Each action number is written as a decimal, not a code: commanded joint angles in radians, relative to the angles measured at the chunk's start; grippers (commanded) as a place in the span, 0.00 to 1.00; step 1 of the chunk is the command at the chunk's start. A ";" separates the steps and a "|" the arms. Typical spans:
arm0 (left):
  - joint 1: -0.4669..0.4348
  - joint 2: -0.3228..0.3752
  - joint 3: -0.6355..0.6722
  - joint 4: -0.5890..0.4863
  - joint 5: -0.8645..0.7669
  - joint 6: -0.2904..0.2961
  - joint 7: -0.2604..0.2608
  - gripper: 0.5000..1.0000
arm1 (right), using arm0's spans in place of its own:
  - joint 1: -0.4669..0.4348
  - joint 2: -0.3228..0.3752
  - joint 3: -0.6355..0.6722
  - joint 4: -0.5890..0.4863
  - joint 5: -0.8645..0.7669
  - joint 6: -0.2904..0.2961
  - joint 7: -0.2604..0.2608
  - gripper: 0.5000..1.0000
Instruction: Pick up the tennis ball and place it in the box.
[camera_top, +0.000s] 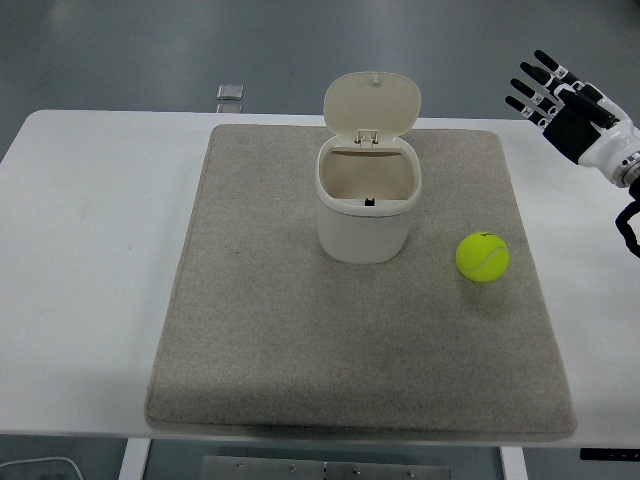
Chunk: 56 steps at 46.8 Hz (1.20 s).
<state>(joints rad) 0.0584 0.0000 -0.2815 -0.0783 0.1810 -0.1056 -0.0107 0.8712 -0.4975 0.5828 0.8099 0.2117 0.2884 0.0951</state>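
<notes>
A yellow-green tennis ball (483, 257) lies on the grey mat (300, 350), right of centre. A cream box (368, 195) with its hinged lid (371, 105) flipped up stands open in the middle of the mat, left of the ball. My right hand (545, 90) is raised at the far right edge, above and well behind the ball, fingers spread and empty. The left arm is out of view.
The white table (90, 250) carries the mat. A small silvery square object (230, 93) lies beyond the table's far edge. Grey floor shows behind.
</notes>
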 joint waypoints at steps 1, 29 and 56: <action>0.000 0.000 -0.001 0.000 0.000 0.001 0.000 0.98 | 0.000 0.001 0.000 0.000 0.000 0.000 0.000 0.82; -0.005 0.000 -0.001 -0.005 0.000 0.000 -0.002 0.98 | 0.000 -0.006 0.000 0.000 -0.006 0.005 0.002 0.82; -0.005 0.000 0.001 -0.005 0.000 0.000 -0.002 0.98 | 0.002 -0.052 -0.003 0.000 -0.143 0.034 0.011 0.82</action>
<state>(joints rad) 0.0543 0.0000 -0.2810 -0.0829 0.1810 -0.1049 -0.0117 0.8715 -0.5363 0.5798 0.8100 0.0946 0.3136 0.1056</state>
